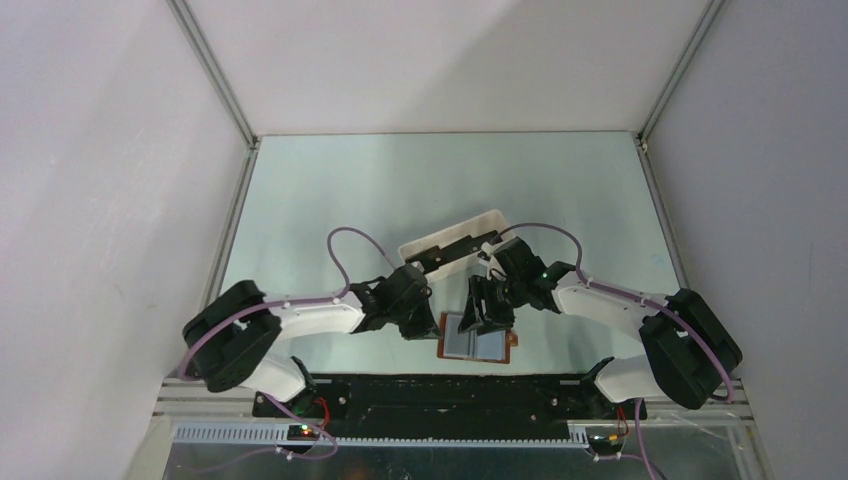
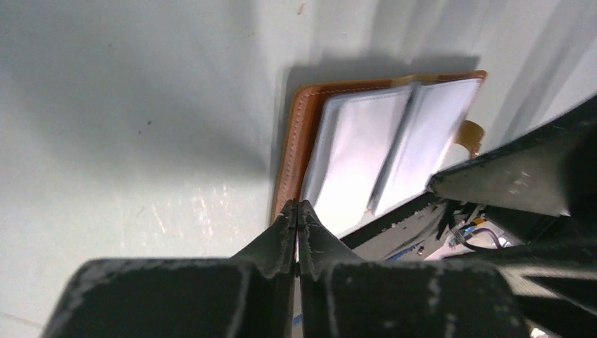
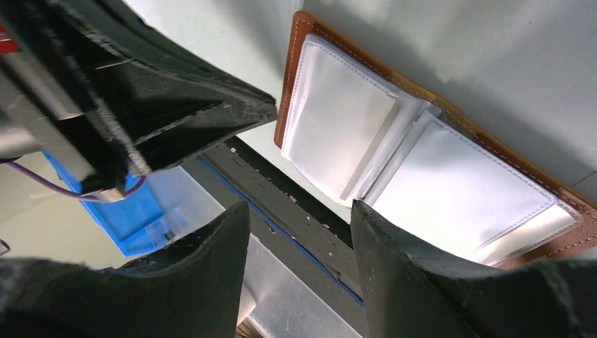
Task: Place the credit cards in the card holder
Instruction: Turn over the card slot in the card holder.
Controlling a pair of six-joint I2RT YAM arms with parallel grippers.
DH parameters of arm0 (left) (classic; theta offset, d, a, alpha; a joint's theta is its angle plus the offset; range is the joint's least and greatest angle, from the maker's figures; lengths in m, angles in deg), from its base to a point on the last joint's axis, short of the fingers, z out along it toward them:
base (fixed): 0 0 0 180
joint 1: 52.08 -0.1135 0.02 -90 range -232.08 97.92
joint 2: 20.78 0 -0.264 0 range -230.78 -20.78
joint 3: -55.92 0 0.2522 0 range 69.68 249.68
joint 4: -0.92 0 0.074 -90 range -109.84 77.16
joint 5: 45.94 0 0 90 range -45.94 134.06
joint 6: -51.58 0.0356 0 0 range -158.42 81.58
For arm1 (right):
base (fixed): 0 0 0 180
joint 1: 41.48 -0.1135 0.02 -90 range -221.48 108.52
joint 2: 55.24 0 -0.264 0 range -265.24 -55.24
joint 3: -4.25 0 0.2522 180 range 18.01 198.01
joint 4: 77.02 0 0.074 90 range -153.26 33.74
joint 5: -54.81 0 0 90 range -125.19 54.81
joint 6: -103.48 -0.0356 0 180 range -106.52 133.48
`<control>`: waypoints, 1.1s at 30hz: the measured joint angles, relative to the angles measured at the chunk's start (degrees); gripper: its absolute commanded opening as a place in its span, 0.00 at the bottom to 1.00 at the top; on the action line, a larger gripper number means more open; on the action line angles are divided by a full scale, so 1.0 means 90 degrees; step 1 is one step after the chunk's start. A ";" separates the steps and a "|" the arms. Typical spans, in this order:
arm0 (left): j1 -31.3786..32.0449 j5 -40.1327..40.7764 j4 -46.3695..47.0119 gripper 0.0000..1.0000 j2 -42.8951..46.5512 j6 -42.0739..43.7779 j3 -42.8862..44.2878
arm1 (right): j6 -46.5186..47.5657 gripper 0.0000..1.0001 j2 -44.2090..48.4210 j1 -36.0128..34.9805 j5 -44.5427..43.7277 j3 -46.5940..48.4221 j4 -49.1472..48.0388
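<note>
The card holder (image 1: 478, 342) lies open near the table's front edge, brown outside with pale pockets facing up. It also shows in the left wrist view (image 2: 366, 148) and the right wrist view (image 3: 366, 141). My left gripper (image 1: 420, 328) is shut, its tips (image 2: 297, 208) at the holder's near left edge; I see nothing between them. My right gripper (image 1: 488, 318) hovers over the holder, open and empty (image 3: 299, 211). The dark credit cards (image 1: 452, 250) lie in the white tray behind both grippers.
The white oblong tray (image 1: 415, 243) stands just behind the two grippers, mid-table. The black base rail (image 1: 450, 385) runs along the front edge, close under the holder. The holder's snap tab (image 2: 470, 134) sticks out on its right side.
</note>
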 measured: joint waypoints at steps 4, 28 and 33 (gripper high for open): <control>-0.0002 0.0277 -0.0262 0.46 0.0675 0.0073 -0.0002 | 0.0002 0.66 0.0002 0.0058 -0.0005 0.0078 -0.0005; -0.3050 0.0503 -0.1117 0.57 0.1287 0.1258 0.1345 | 0.1464 0.58 -0.3653 0.1207 -0.0362 0.5192 0.0889; -0.3101 0.0260 -0.1231 0.48 0.0240 0.1540 0.1724 | 0.1693 0.57 -0.4248 0.1158 -0.0469 0.5523 0.1326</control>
